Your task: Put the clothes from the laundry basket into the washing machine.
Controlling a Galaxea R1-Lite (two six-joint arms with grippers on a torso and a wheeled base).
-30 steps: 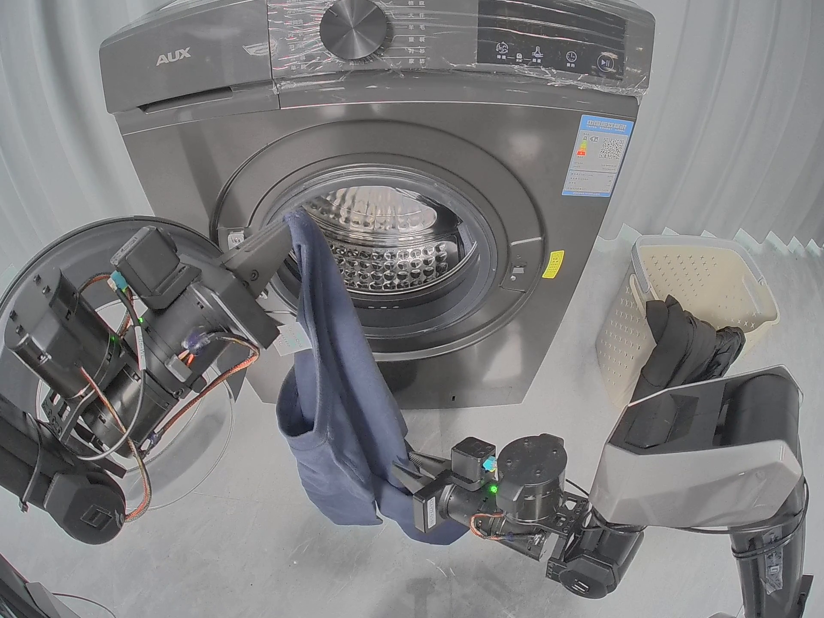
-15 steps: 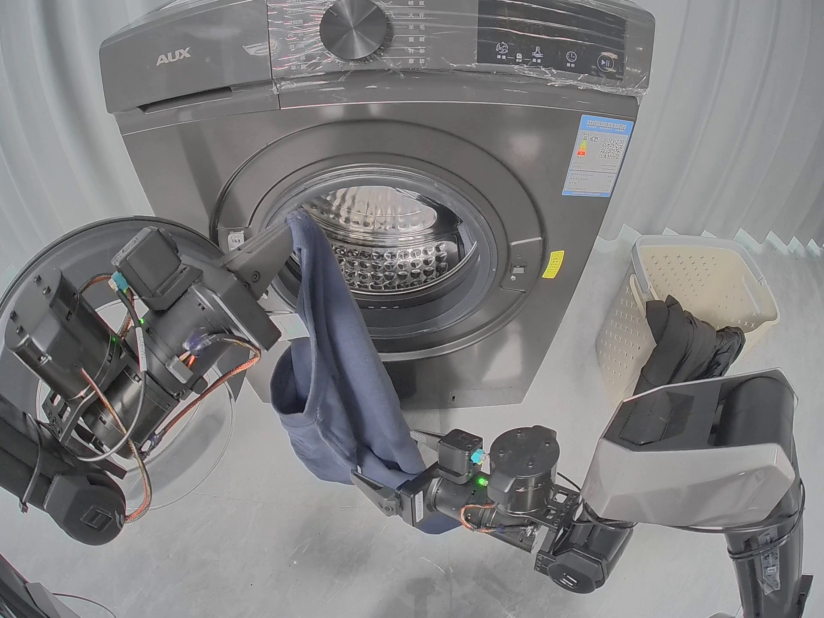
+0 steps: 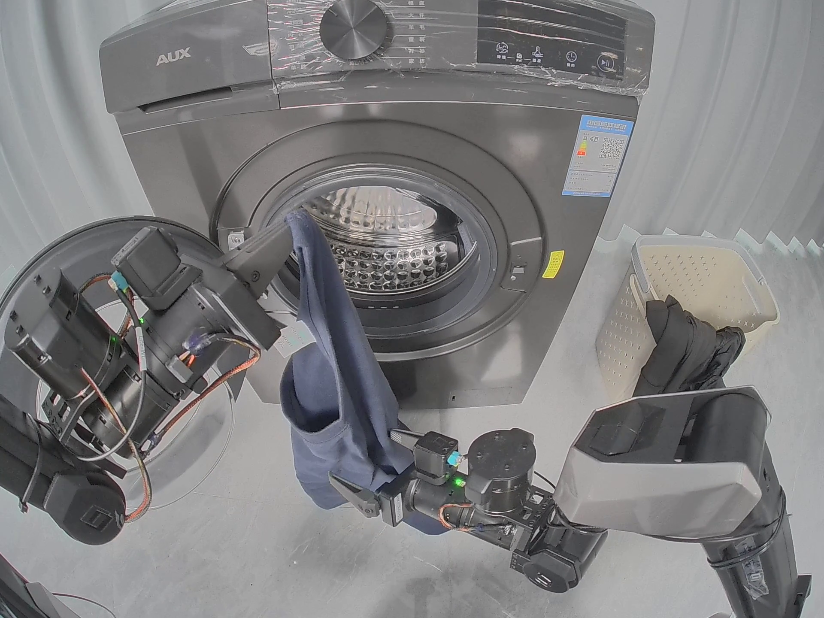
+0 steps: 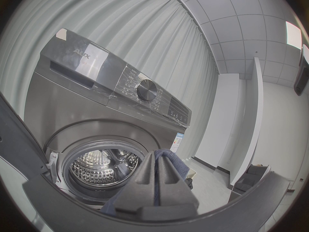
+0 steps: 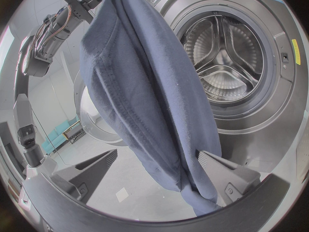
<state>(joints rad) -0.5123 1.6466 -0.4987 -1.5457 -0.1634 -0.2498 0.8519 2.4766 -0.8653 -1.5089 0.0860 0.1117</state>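
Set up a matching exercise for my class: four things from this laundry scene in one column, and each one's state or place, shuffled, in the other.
Column 1
1. left gripper
2. right gripper
3. laundry basket
4. machine door

Column 2
A. swung open at the robot's left
B. shut on the top of the blue garment
C. on the floor, dark clothes draped over its rim
D. open, one finger on either side of the garment's lower end

Pairs: 1-B; 2-D; 3-C; 4-A
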